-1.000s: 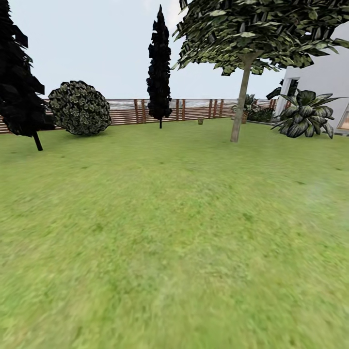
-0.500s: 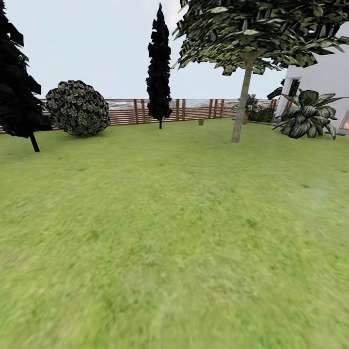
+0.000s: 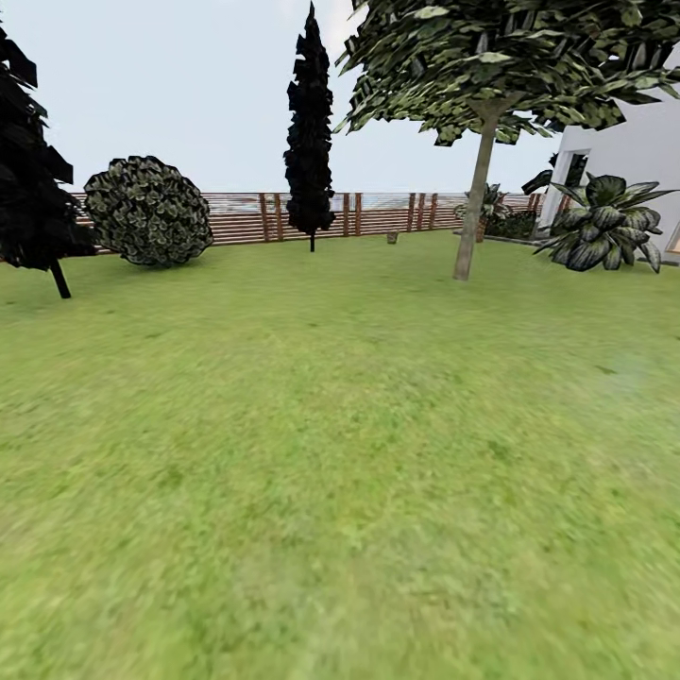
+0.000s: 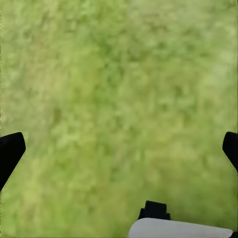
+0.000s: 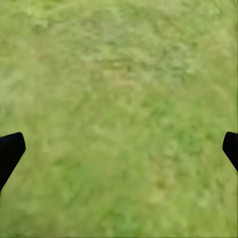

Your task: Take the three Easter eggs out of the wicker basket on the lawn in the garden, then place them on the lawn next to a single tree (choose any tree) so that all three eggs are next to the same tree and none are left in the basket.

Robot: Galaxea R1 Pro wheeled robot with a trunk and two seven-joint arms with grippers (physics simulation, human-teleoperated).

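The lawn (image 3: 340,453) stretches out before you in the head view, with the tree (image 3: 469,217) standing far off to the right near the white house (image 3: 633,151) and a small tan object by the fence (image 3: 378,215) too tiny to identify. Your left gripper (image 4: 119,148) and right gripper (image 5: 119,148) both hang over bare grass, fingers spread wide with nothing between them.

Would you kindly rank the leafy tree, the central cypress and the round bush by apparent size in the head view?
Largest to smallest:
1. Tree
2. Cypress
3. Round bush
Differing distances from the camera make true sizes unsure.
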